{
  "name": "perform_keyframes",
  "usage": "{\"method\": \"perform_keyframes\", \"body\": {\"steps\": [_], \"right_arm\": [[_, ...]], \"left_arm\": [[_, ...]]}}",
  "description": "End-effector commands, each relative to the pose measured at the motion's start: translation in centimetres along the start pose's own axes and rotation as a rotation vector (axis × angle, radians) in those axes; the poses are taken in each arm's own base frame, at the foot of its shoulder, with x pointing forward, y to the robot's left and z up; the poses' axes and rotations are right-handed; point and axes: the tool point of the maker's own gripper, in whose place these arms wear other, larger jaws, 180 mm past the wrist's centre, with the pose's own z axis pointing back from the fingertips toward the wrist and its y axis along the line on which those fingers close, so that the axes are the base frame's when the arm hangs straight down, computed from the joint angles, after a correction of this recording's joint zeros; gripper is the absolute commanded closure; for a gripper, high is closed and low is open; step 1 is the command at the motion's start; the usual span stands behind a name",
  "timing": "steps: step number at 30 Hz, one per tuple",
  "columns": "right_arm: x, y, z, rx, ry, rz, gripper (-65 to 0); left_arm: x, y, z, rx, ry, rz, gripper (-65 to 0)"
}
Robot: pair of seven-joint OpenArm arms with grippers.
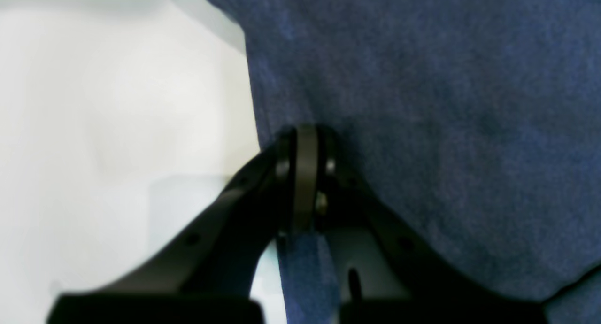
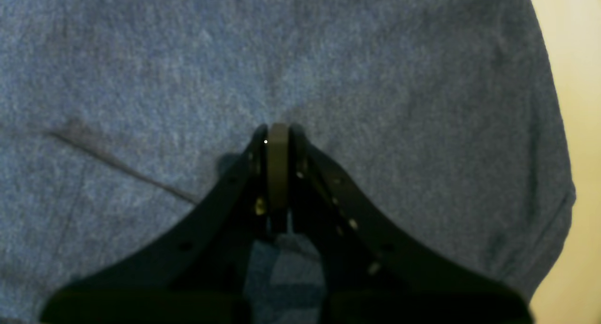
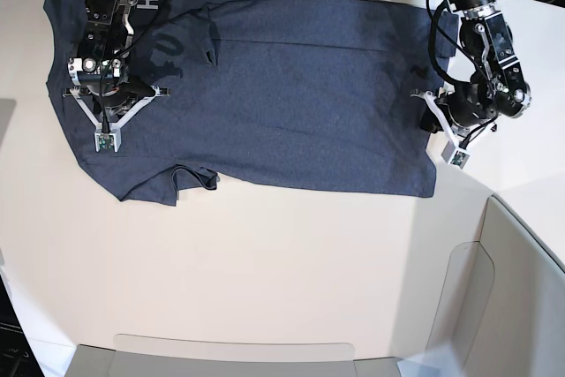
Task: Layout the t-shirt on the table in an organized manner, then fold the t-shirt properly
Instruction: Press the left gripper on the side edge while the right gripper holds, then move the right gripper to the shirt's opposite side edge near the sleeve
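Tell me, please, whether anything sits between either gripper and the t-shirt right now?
Nothing visible does. The left gripper is shut at the t-shirt hem edge, with cloth between its jaws, and the right gripper is shut on cloth at the shoulder end. The shirt lies spread on the table.

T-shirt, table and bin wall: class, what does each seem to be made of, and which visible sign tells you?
T-shirt: soft knit cloth, matte heathered navy; it creases and lies limp. Table: smooth off-white board, perhaps laminate; faint sheen, no grain. Bin wall: probably translucent grey plastic; thin, curved and slightly see-through.
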Motion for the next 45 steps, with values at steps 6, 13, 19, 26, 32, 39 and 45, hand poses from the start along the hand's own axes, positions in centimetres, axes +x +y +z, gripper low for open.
{"method": "perform_keyframes", "body": {"steps": [6,13,19,26,32,39,45], "right_arm": [[-3.0,-1.1,0.0,-0.036,0.124,0.020,0.0],[-3.0,-1.2,0.0,-0.037,0.122,0.019,0.0],[-3.0,-1.2,0.0,-0.037,0.122,0.019,0.0],[-2.9,-1.2,0.1,-0.038,0.119,0.019,0.0],[-2.5,-1.3,0.1,-0.039,0.110,0.013,0.0],[0.6,-1.2,1.3,-0.040,0.018,0.004,0.0],[5.9,-1.6,4.2,-0.063,-0.154,-0.001,-7.0]], "left_arm": [[-0.8,2.2,1.0,0.069,0.046,0.016,0.0],[-2.5,3.3,1.5,0.112,0.056,0.061,0.0],[-3.0,3.5,1.6,0.118,0.065,0.067,0.0],[-2.9,4.0,1.9,0.130,0.063,0.061,0.0],[-1.7,5.1,3.4,0.167,0.007,0.079,-0.2],[1.0,5.1,5.4,0.211,-0.098,0.078,-14.8],[2.8,5.1,6.1,0.226,-0.143,0.053,-16.0]]}}
